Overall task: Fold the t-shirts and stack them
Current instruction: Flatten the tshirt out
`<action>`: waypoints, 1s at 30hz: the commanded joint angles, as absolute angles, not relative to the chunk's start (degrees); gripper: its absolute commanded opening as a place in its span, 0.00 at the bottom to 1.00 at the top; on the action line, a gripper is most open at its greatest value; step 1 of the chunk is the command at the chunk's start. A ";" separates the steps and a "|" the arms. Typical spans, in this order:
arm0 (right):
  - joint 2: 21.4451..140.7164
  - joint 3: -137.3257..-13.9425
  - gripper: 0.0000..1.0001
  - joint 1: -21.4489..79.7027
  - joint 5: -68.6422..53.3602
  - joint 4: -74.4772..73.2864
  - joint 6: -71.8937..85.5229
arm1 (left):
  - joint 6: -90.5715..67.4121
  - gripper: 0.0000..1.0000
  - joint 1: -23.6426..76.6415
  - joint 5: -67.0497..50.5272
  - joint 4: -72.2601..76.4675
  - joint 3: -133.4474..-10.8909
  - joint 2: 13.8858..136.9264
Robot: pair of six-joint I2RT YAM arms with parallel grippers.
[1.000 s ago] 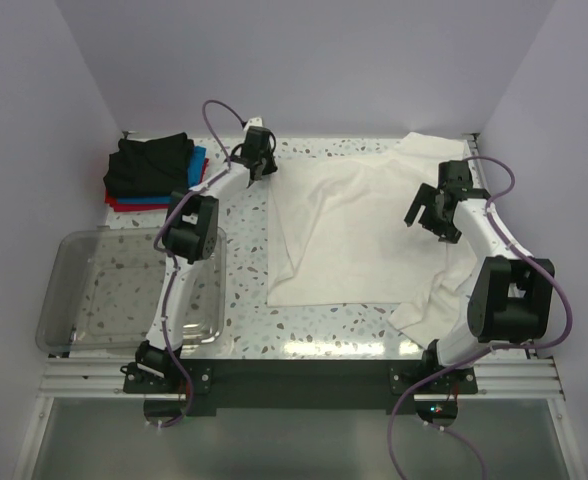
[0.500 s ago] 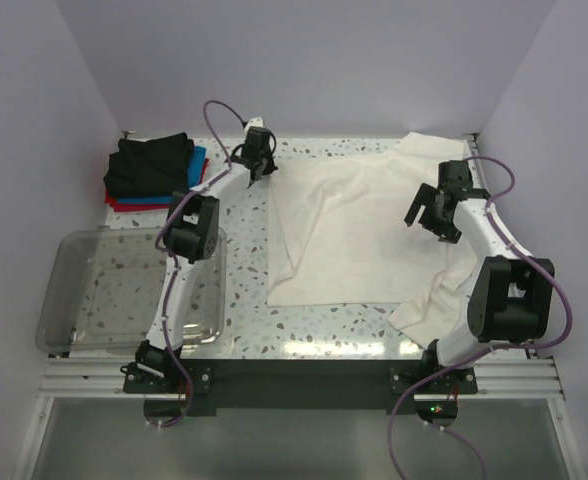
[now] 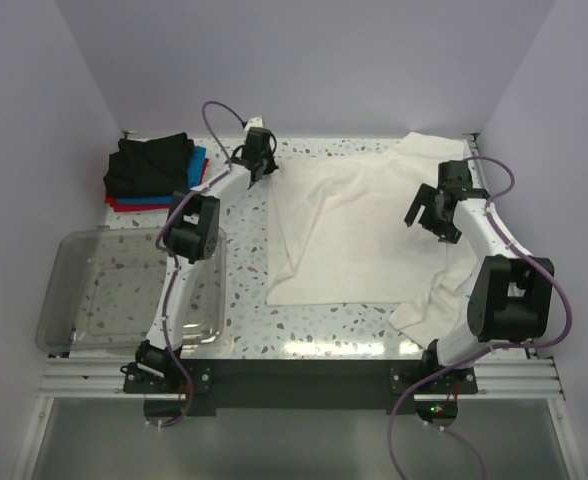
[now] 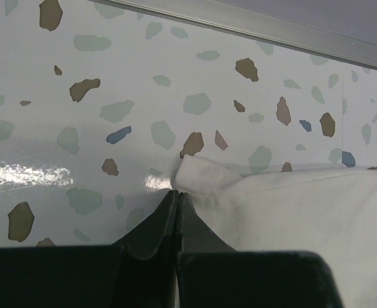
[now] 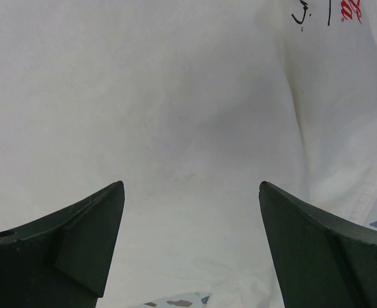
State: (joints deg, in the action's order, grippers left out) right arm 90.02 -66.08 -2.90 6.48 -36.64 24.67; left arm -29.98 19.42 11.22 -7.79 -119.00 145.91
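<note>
A white t-shirt [image 3: 359,225] lies spread across the middle and right of the table, plain side up. A little red and black print shows at the top right of the right wrist view [image 5: 342,9]. My left gripper [image 3: 261,166] is shut on the shirt's far left corner [image 4: 198,173], low at the table top; the puckered corner sticks out past the tips. My right gripper [image 3: 431,215] is open wide and empty, hovering over the shirt's right part [image 5: 188,115]. A folded stack sits at the far left: black t-shirt [image 3: 149,165] on top, blue [image 3: 199,156] and red [image 3: 124,205] edges below.
A clear plastic tub [image 3: 74,300] stands at the near left beside the left arm. The shirt's near right part [image 3: 424,305] hangs bunched by the right arm's base. A metal rail [image 4: 252,25] edges the far side of the table.
</note>
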 commanded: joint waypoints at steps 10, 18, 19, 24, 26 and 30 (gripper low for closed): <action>91.67 -67.85 0.89 -2.72 8.70 -38.32 24.79 | -31.64 0.00 18.28 10.55 -5.89 -126.74 144.58; 92.11 -67.85 0.88 -2.64 9.31 -38.50 24.96 | -32.16 0.00 16.70 9.93 -5.45 -128.85 146.25; 92.02 -67.85 0.88 -2.72 9.32 -38.76 24.79 | -32.25 0.00 16.53 10.02 -5.54 -128.85 146.25; 91.93 -67.94 0.88 -2.72 9.84 -39.20 24.79 | -32.43 0.00 14.77 6.77 -5.27 -129.81 147.48; 91.93 -67.94 0.88 -2.72 9.93 -39.46 24.87 | -32.17 0.00 14.42 5.72 -5.71 -130.69 148.27; 91.76 -67.76 0.88 -2.72 9.93 -39.73 24.79 | -31.99 0.00 13.27 2.90 -5.36 -130.96 148.89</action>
State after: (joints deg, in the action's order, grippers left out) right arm 92.36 -66.19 -2.90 8.43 -38.70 24.64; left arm -31.14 14.48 5.85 -7.38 -128.18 147.92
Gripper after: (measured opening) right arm 0.884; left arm 0.013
